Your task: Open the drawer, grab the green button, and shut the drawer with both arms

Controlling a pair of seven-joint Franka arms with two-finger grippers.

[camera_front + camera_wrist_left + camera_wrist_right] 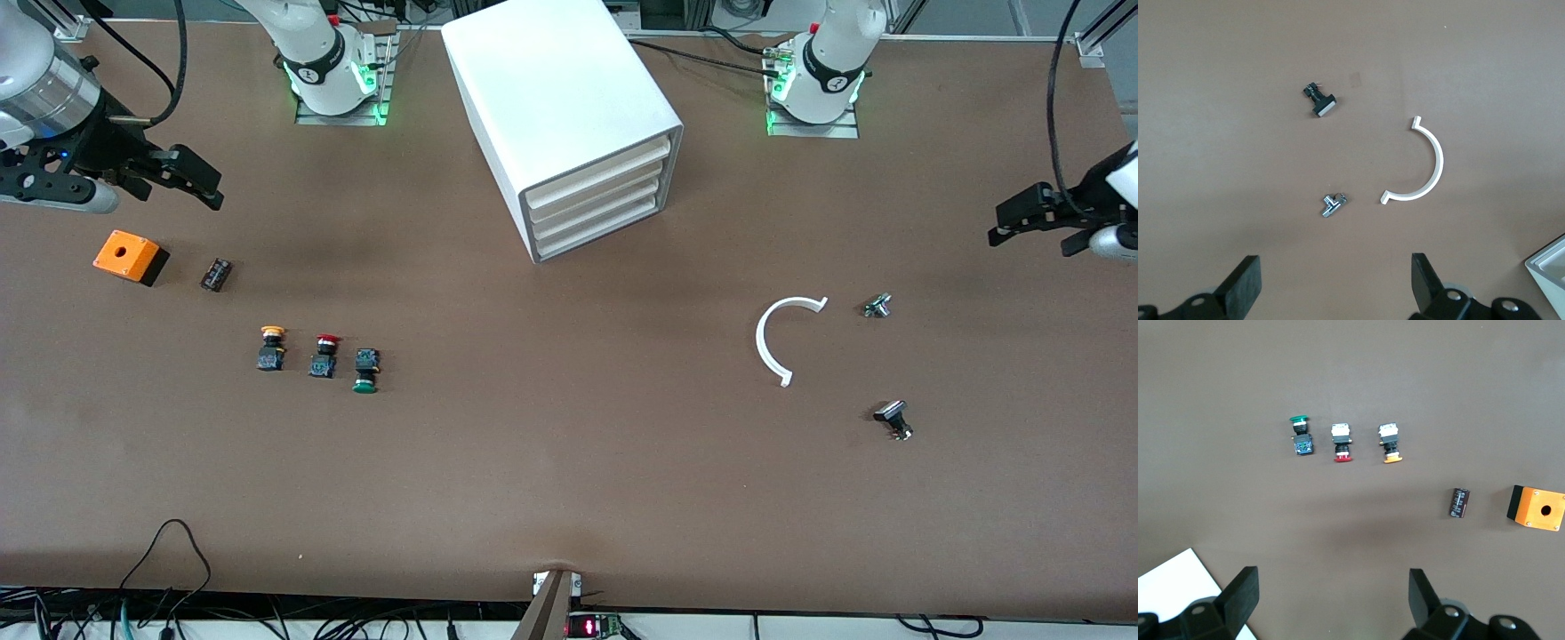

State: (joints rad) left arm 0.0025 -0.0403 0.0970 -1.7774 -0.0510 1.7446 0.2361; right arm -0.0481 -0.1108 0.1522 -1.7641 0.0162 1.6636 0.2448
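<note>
Cabinet (569, 116) stands on the table (569, 480) between the two arm bases; all four drawers (594, 206) pushed in, fronts flush.

Green button (365, 371) lies on its side on the table, not in a drawer: toward the right arm's end from the cabinet and nearer the front camera. Beside it in a row: red button (324, 355), then yellow button (271, 348).

Farther toward that end from the cabinet: capacitor (216, 274) and orange box (130, 256).

Toward the left arm's end from the cabinet: white arc (782, 338), small metal part (877, 306), black-and-silver part (893, 419).

Right gripper (191, 182) hangs above bare table near the orange box, jaws spread wide, holding nothing. Left gripper (1022, 222) hangs above bare table at the left arm's end, jaws released, empty.
</note>
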